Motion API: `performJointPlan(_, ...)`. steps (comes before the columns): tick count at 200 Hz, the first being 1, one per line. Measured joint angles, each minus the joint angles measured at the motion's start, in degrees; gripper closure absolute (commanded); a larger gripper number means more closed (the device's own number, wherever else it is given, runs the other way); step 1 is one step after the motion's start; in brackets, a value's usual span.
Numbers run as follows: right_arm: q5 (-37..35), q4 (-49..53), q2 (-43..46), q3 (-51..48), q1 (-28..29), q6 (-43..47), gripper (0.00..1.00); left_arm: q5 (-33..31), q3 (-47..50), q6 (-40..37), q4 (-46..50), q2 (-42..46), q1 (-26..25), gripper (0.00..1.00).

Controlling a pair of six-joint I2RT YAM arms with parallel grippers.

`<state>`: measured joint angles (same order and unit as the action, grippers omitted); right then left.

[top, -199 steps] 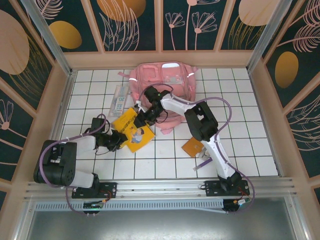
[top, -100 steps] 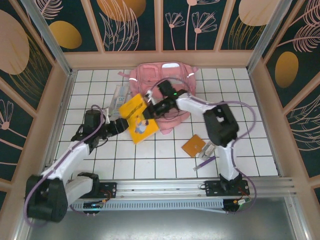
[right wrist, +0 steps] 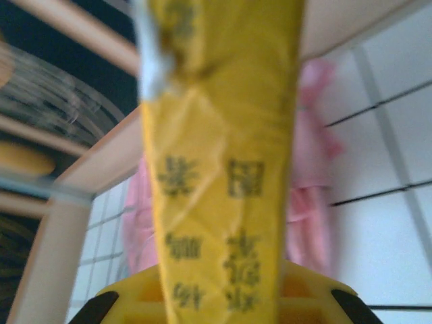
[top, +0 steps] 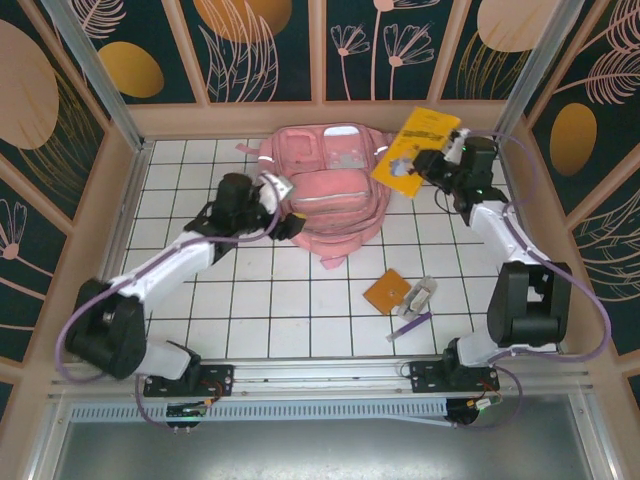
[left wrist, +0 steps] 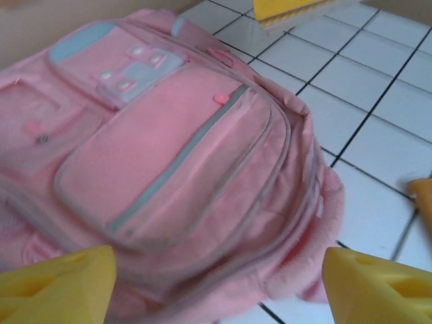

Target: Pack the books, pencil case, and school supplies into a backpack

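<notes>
The pink backpack [top: 330, 195] lies flat at the back middle of the table, front pockets up. My right gripper [top: 427, 166] is raised at the backpack's back right, shut on the yellow booklet [top: 415, 148], which stands up from the jaws in the right wrist view [right wrist: 223, 155]. My left gripper [top: 288, 222] is open at the backpack's near left edge; its yellow fingers [left wrist: 57, 283] frame the backpack's lower rim [left wrist: 175, 155] with nothing between them. The small orange booklet [top: 388, 293], the whitish-grey item [top: 420, 294] and the purple pen [top: 410, 326] lie on the tiles. The pencil case is hidden.
White tiled floor [top: 300, 310] is walled by a wooden frame [top: 320, 118] on three sides. The loose items sit right of centre near the front. A pink strap [top: 245, 150] trails off the backpack's back left corner.
The left gripper let go of the yellow booklet, opened and moved to the backpack's left edge. The right gripper closed on the booklet and carried it from the backpack's front left to its back right.
</notes>
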<state>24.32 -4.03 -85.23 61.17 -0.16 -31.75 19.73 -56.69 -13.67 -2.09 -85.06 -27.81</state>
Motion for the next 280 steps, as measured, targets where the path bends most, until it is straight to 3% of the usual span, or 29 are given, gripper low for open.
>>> performJointPlan(27, -5.1, 0.0, 2.7, -4.1, -3.0, -1.9, 1.0, -4.1, -8.2, -9.3, -0.8, -11.9, -2.7, 0.1)
performJointPlan(60, -7.0, 0.0, 5.2, -5.6, -3.2, -1.8, 1.0, -8.3, -13.7, -14.7, -1.6, -24.1, -2.9, 0.1)
performJointPlan(79, -7.0, 0.0, 6.8, -6.3, -3.2, -1.6, 1.0, -8.6, -15.6, -17.0, -0.8, -28.1, -2.8, 0.09)
performJointPlan(87, -7.0, 0.0, 7.3, -6.6, -3.2, -1.4, 1.0, -8.7, -16.2, -17.8, -0.7, -28.8, -2.8, 0.13)
performJointPlan(95, -6.9, 0.3, 7.5, -6.7, -3.2, -1.2, 1.0, -8.9, -16.7, -18.4, -0.7, -29.0, -2.8, 0.3)
performJointPlan(114, -6.7, 0.4, 7.9, -7.4, -3.2, -0.5, 1.0, -10.6, -20.4, -18.3, 1.2, -30.5, -2.9, 0.86)
performJointPlan(121, -6.3, 0.5, 8.0, -7.8, -3.2, -0.2, 1.0, -10.6, -22.7, -18.2, 3.1, -31.4, -3.0, 0.96)
performJointPlan(127, -6.0, 0.6, 8.0, -8.2, -3.2, -0.1, 1.0, -10.9, -24.9, -17.9, 4.7, -32.4, -3.2, 1.0)
performJointPlan(155, -1.5, 2.6, 8.0, -9.2, -3.2, -0.3, 1.0, -11.3, -31.8, -14.2, 8.8, -34.3, -3.1, 1.0)
performJointPlan(183, 7.5, 4.0, 8.0, -11.1, -2.3, -1.7, 1.0, -11.7, -34.8, -8.4, 11.8, -32.9, -3.1, 1.0)
performJointPlan(222, 20.8, 4.9, 6.4, -13.3, 3.3, -3.7, 1.0, -13.7, -48.5, 0.0, 18.3, -32.8, -2.9, 1.0)
performJointPlan(252, 24.9, 1.0, 2.6, -13.3, 6.5, -8.1, 1.0, -13.7, -56.4, 6.0, 20.7, -32.9, -2.2, 1.0)
performJointPlan(280, 25.6, -8.2, -5.9, -13.3, 10.0, -18.7, 1.0, -11.0, -59.4, 11.6, 22.7, -32.9, -1.7, 1.0)
